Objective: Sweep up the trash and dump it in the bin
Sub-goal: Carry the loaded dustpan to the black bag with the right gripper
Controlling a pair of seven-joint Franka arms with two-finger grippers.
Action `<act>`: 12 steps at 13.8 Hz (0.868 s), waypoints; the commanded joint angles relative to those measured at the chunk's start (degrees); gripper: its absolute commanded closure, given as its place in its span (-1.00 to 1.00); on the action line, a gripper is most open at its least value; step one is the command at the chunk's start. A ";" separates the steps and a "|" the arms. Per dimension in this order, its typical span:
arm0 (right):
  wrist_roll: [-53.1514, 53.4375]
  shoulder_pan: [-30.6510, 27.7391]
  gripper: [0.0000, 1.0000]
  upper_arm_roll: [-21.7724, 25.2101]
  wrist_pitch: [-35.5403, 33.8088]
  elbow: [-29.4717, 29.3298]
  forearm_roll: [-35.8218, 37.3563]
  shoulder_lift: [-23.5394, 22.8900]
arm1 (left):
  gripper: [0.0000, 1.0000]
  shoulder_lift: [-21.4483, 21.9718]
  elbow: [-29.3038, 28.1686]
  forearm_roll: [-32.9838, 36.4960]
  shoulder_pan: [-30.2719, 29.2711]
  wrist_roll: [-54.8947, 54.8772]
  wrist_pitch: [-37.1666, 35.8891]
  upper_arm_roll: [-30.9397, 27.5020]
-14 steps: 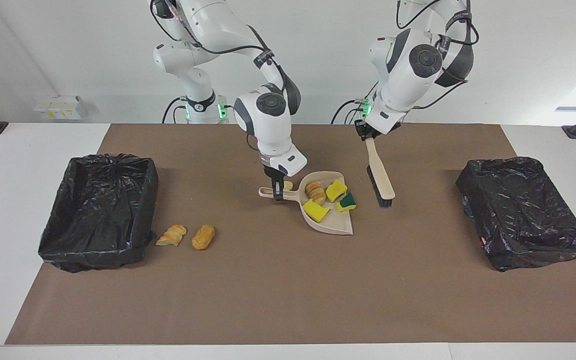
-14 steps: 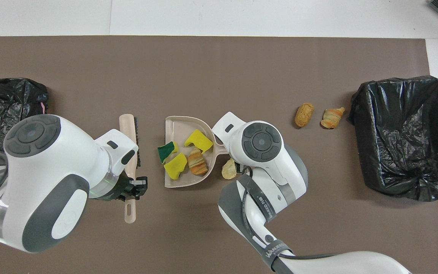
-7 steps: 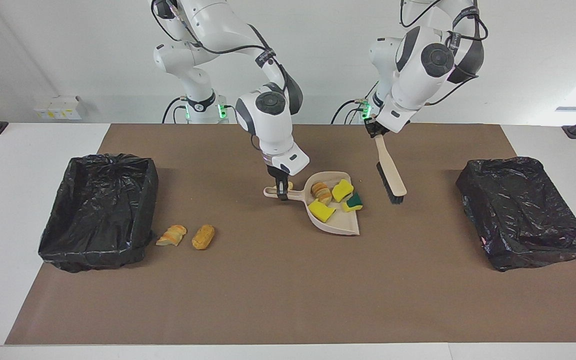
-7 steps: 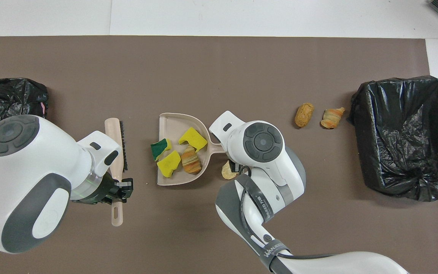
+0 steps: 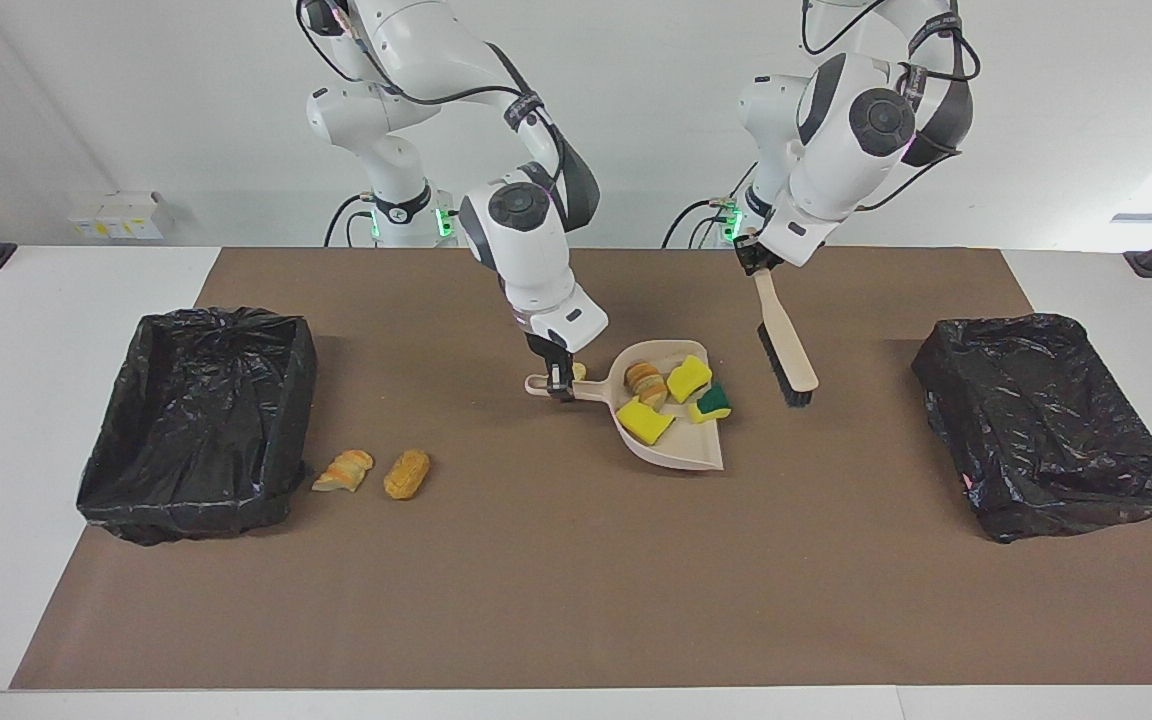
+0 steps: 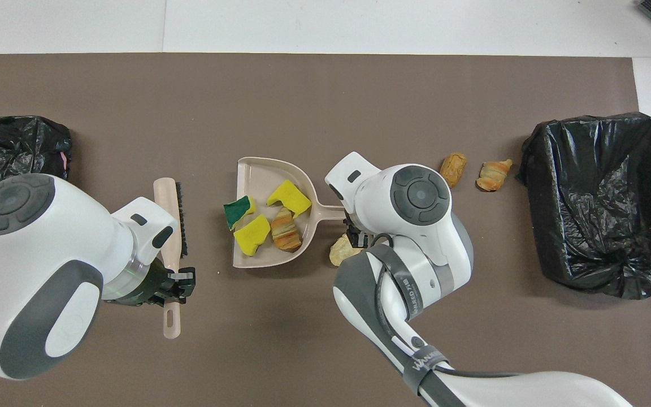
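Observation:
My right gripper is shut on the handle of the beige dustpan, which also shows in the overhead view. In the pan lie two yellow sponge pieces, a green-backed piece and a striped bread chunk. A tan chunk lies on the mat beside the pan's handle, nearer to the robots. Two orange bread chunks lie by the bin at the right arm's end. My left gripper is shut on the handle of the brush, held tilted beside the pan.
A second black-lined bin stands at the left arm's end of the brown mat. The first bin also shows in the overhead view. White table shows around the mat.
My right gripper has shifted and turned the dustpan, with its load, slightly toward the left arm's end. My left gripper has carried the brush away from the pan, toward the left arm's end.

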State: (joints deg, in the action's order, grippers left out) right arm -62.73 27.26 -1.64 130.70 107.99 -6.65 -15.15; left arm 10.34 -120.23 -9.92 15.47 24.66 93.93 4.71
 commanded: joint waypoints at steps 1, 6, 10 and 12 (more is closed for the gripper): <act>-2.22 -3.17 1.00 -0.47 -7.01 -0.06 -2.23 4.41 | 1.00 2.66 -1.59 0.78 -0.17 -0.14 -2.42 0.21; -3.79 -13.00 1.00 -0.47 -14.23 -1.64 -2.32 7.15 | 1.00 8.01 -8.69 0.16 6.49 4.06 3.00 0.74; -10.46 -20.48 1.00 -0.39 -17.40 -3.40 -3.46 7.15 | 1.00 7.60 -11.07 -3.43 16.50 12.32 11.59 0.74; -13.80 -23.99 1.00 -0.39 -18.90 -4.37 -3.64 7.15 | 1.00 6.37 -12.22 -5.19 20.81 15.23 15.39 0.74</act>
State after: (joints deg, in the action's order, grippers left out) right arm -72.81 6.43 -1.37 114.14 105.30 -8.26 -8.08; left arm 16.57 -130.05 -13.52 32.39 37.30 105.43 6.41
